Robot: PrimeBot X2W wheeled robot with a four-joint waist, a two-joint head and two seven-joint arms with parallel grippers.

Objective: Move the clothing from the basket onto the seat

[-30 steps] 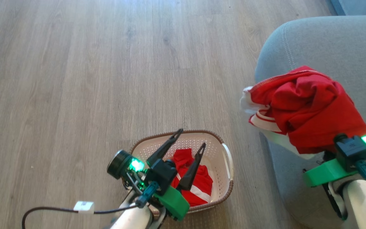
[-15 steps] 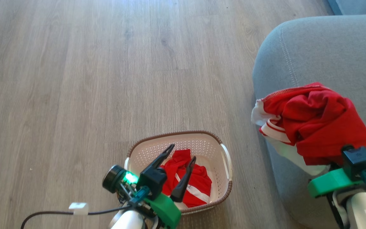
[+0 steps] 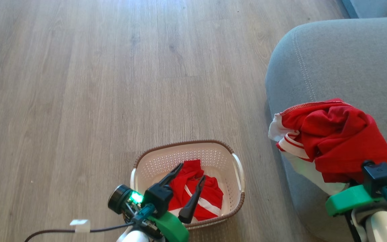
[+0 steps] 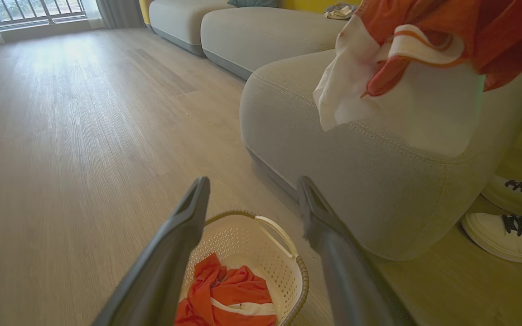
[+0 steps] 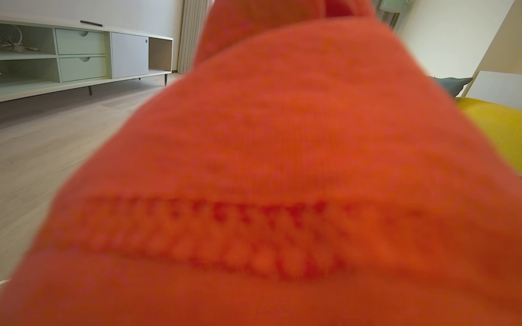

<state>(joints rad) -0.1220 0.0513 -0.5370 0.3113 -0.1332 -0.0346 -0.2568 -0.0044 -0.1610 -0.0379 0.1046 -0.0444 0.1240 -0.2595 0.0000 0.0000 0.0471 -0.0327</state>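
The cream basket (image 3: 139, 168) stands on the floor with a red, white-striped garment (image 3: 210, 196) crumpled inside. My left gripper (image 3: 191, 171) hangs open over the basket's near half, its fingers on either side of that garment and apart from it. The left wrist view shows the same basket (image 4: 304, 276) and garment (image 4: 229, 294) below the open left gripper (image 4: 253, 181). Another red garment (image 3: 338, 141) drapes over my right gripper, hiding its fingers; just the black body (image 3: 376, 173) shows. That garment (image 4: 424, 45) hangs over the grey-blue seat's (image 3: 348, 60) left edge.
Wood floor (image 3: 79, 84) stretches left of and beyond the basket. A person's white shoes (image 4: 501, 226) stand beside the seat (image 4: 333, 172). More sofa sections (image 4: 261, 31) lie farther off. A low cabinet (image 5: 61, 59) and a yellow cushion (image 5: 514, 136) show past the garment (image 5: 288, 181).
Both grippers have drawn back toward me. The left gripper's fingers sank lower over the basket. The right gripper carried the red garment nearer along the seat's edge.
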